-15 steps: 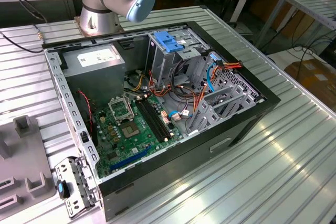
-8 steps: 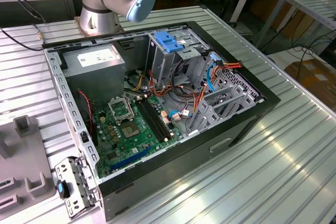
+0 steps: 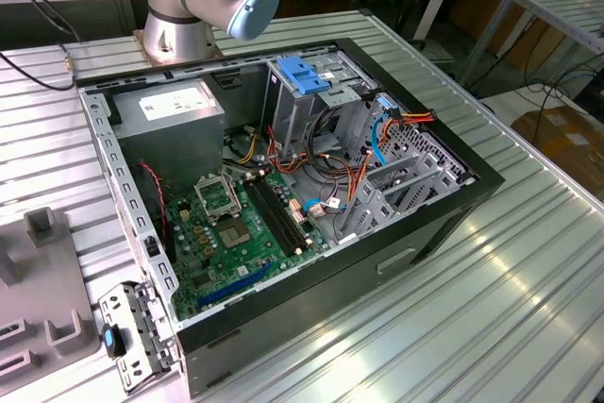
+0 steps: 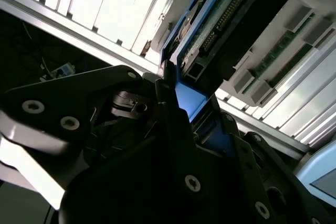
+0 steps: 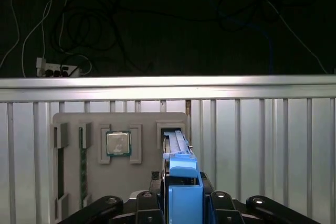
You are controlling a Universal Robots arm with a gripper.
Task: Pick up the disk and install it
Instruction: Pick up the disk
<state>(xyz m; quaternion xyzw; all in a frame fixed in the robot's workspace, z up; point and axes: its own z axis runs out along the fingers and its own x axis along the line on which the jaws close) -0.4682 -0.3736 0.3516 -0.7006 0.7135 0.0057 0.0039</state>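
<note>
In the first wrist view, the gripper (image 5: 182,193) pinches the disk (image 5: 181,163) edge-on between black fingers. Its rails are glossy blue plastic. A flat grey tray (image 5: 144,121) lies beyond.

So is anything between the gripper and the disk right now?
Nothing visible does. In the first wrist view the gripper is shut on the disk, which hangs edge-up above the grey tray.
</note>
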